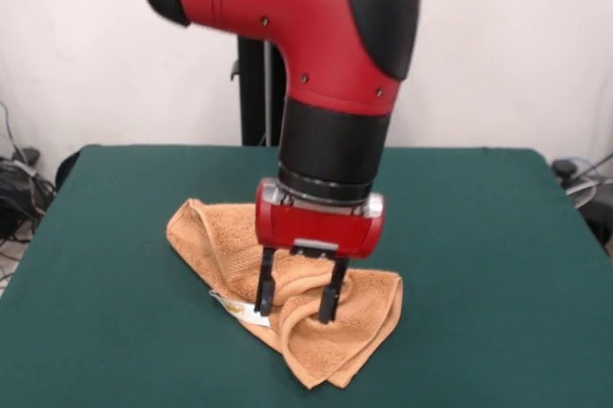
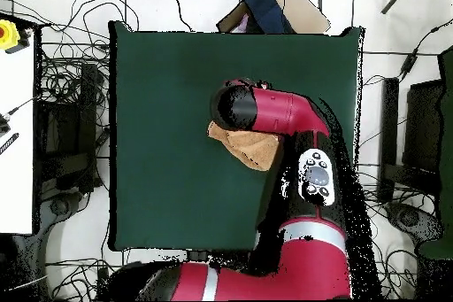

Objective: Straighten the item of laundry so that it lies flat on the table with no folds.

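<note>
The orange-tan towel lies crumpled and folded over itself near the middle of the green table. Its small white tag shows at the near edge. My gripper hangs at a slight tilt above the towel. Its fingers stand apart, tips above the cloth, with nothing between them. In the overhead view only part of the towel shows on the table. The arm's red elbow hides the rest of the towel and the gripper.
Green cloth stretches wide on all sides of the towel. The robot's black pedestal stands at the table's far edge. Cables and equipment lie on the floor around the table. A white desk stands off to one side.
</note>
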Robot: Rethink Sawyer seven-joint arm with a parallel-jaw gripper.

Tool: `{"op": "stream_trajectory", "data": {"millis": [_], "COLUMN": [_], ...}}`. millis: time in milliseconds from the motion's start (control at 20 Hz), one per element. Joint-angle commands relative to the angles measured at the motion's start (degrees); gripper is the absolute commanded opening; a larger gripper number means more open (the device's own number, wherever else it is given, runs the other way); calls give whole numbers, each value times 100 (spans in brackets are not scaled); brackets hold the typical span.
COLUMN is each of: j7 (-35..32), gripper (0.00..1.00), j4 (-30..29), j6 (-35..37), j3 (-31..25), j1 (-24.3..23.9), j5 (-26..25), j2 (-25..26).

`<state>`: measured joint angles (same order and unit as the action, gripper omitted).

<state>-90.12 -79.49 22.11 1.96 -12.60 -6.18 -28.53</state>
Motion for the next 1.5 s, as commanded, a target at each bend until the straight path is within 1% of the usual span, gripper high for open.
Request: {"op": "stream_trajectory", "data": {"millis": [50,300,450,650,900,1200,1400,1500], "j7": [-437,-592,-736,-825,-862,-1097,-1192,-1248], "gripper": [100,100,100,100,100,100,100,100], "j4": [-795,-902,-925,-923,-927,-686,-690,-631], "j6": [-709,-546,-506,-170,49,-379,-339,-526], "j3": [-746,-760,-652,-366,-223,146,364,515], "j1": [-22,-1,115,337,405,659,818,908], "j5": [-398,-249,-190,-123,-31,-87,-62,-74], "j2": [654,637,592,356,171,336,198,223]}}
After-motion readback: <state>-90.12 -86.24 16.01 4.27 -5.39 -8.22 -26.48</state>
